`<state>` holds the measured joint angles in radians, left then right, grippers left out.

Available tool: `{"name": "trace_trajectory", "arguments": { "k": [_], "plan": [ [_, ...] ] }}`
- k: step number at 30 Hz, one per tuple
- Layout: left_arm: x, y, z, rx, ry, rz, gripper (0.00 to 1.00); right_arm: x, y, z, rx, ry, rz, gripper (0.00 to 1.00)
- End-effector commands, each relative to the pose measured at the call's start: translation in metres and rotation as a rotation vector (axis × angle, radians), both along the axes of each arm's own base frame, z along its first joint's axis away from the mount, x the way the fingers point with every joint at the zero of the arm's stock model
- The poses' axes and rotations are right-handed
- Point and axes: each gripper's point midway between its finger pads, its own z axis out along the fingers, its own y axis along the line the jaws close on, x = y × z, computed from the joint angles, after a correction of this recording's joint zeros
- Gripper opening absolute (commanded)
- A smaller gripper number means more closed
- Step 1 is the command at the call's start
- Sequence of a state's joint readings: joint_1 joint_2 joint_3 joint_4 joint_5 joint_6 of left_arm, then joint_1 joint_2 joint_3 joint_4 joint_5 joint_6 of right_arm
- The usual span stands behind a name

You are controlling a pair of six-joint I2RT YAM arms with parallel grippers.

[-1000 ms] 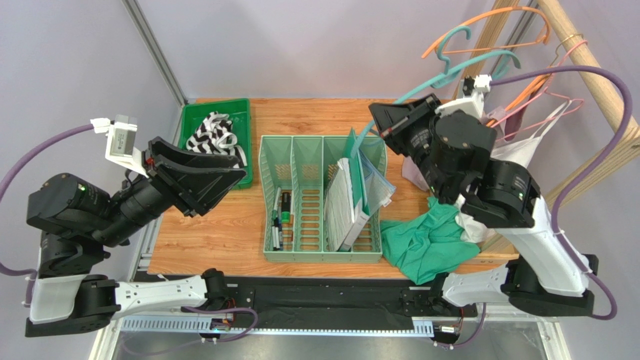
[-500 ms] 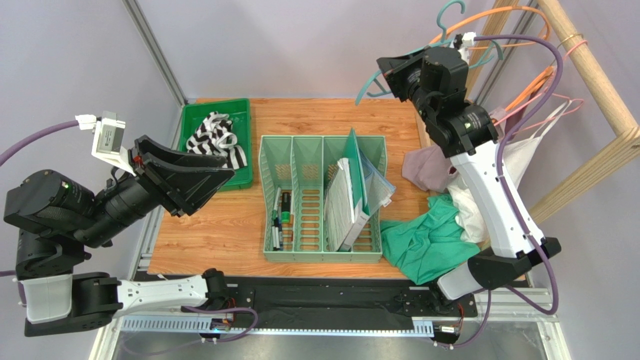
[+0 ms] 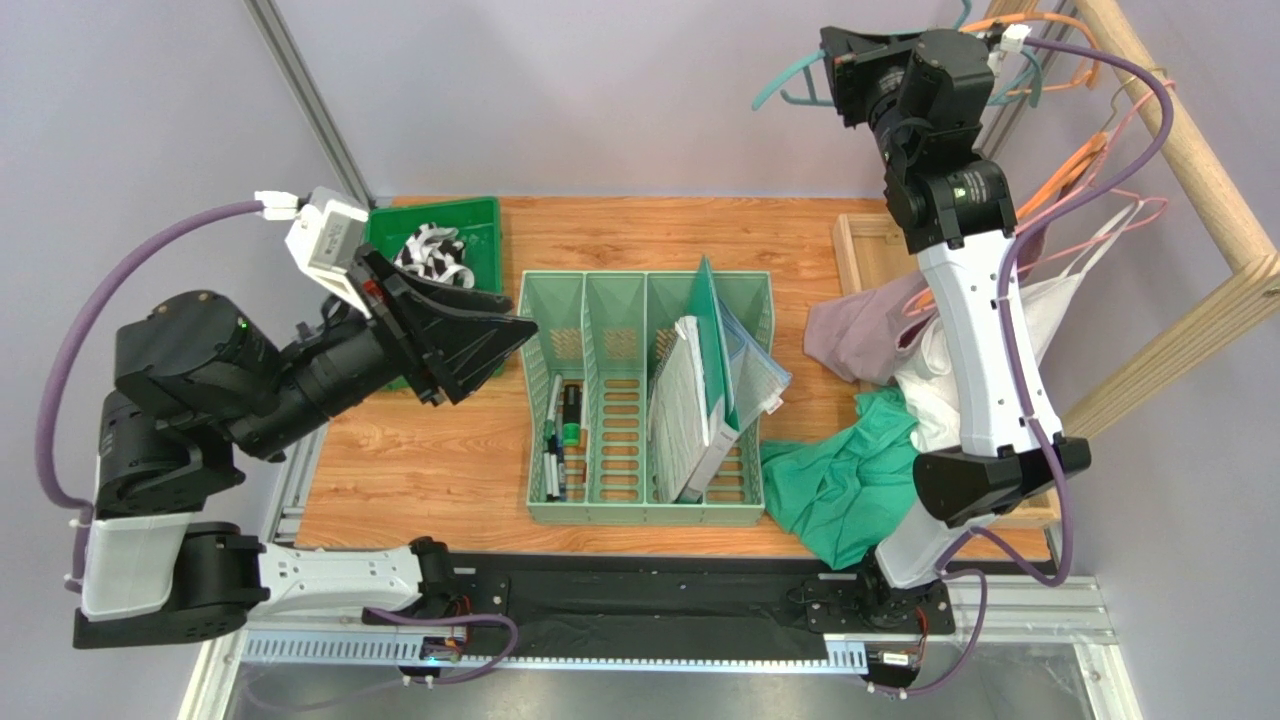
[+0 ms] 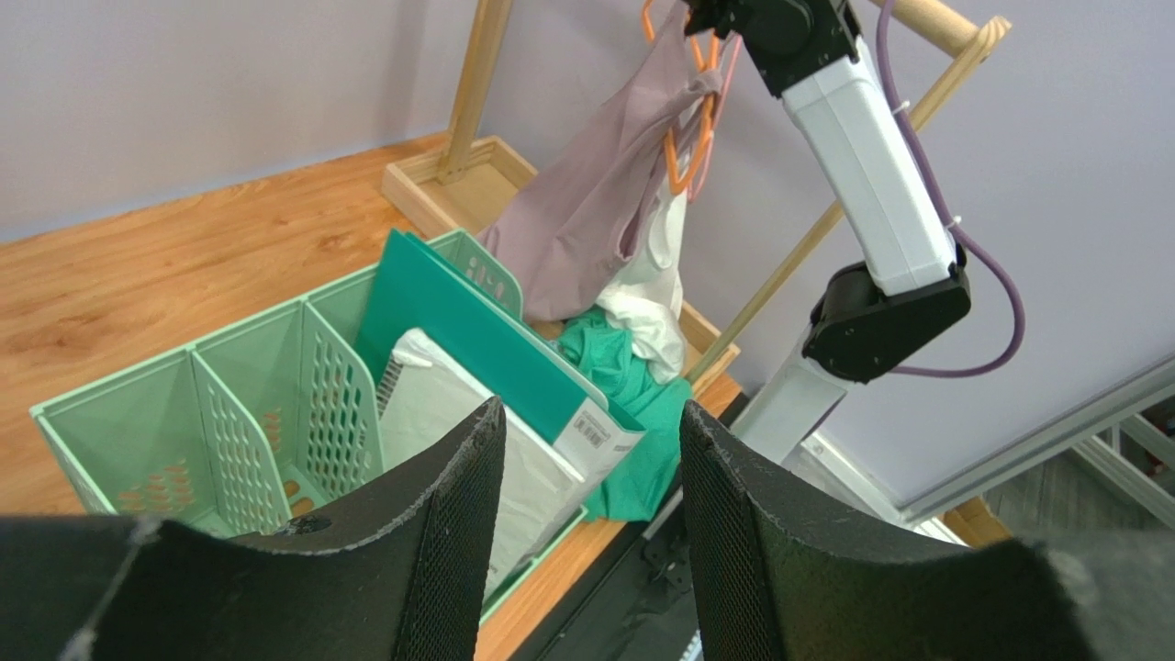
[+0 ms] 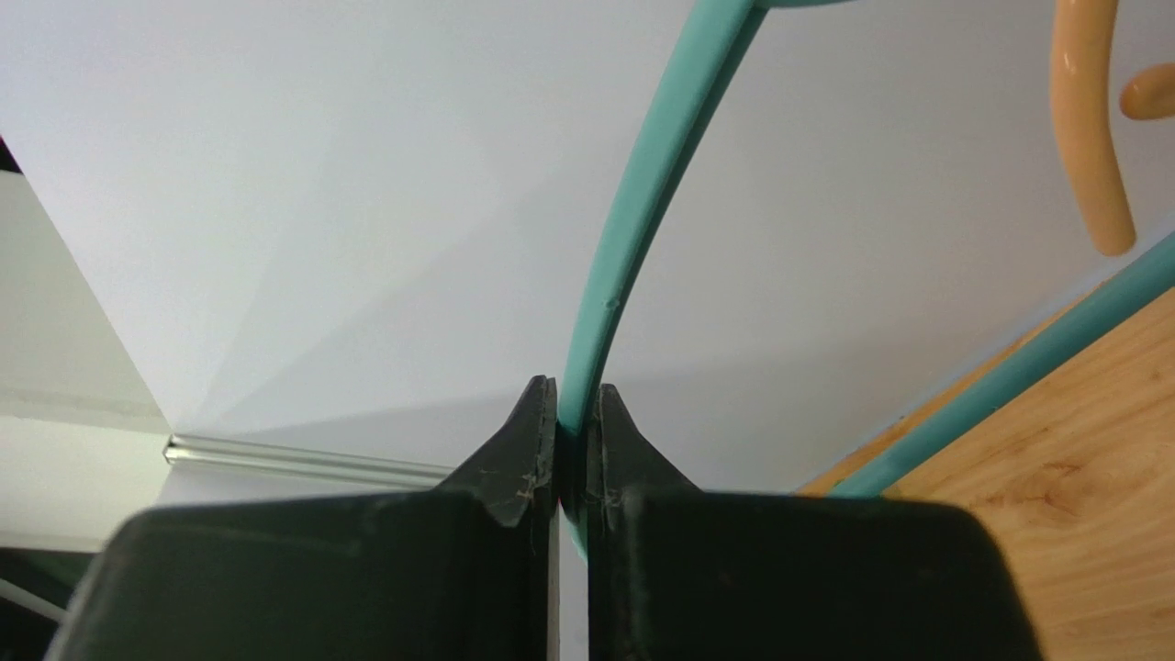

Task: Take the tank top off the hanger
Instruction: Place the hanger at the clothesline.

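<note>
My right gripper (image 3: 836, 57) is raised high at the back right, shut on a bare teal hanger (image 3: 781, 87). In the right wrist view the hanger's teal rod (image 5: 648, 207) is pinched between the closed fingertips of my right gripper (image 5: 575, 420). A green garment (image 3: 849, 480) lies crumpled on the table's front right edge; it also shows in the left wrist view (image 4: 628, 400). A mauve tank top (image 3: 857, 330) and a white one (image 3: 1037, 300) hang from hangers on the wooden rack (image 3: 1187, 150). My left gripper (image 3: 511, 338) is open and empty above the table's left side; its fingers stand apart in its wrist view (image 4: 590, 427).
A mint file organiser (image 3: 601, 405) with folders and pens stands mid-table. A green tray (image 3: 394, 225) holding a black-and-white cloth sits at the back left. Orange hangers (image 3: 1074, 150) and a pink hanger (image 3: 1127, 203) hang on the rack. The rack's base (image 3: 864, 248) rests on the table.
My right arm has lifted the teal hanger up and back, toward the top of the rack. My left arm has shifted slightly right, closer to the organiser.
</note>
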<state>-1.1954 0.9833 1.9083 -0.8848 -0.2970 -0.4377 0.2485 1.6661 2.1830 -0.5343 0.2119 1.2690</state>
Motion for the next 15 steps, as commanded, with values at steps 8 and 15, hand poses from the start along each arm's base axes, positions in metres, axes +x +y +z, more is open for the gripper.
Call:
{"name": "trace_trajectory", "arguments": {
  "k": [8, 15],
  "plan": [
    [0.009, -0.017, -0.001, 0.056, -0.023, 0.004, 0.55, 0.009, -0.057, 0.039, 0.134, -0.065, -0.222, 0.0],
    [0.028, -0.041, 0.02, 0.118, -0.15, 0.015, 0.62, -0.007, -0.063, 0.029, 0.042, -0.012, -0.126, 0.0]
  ]
}}
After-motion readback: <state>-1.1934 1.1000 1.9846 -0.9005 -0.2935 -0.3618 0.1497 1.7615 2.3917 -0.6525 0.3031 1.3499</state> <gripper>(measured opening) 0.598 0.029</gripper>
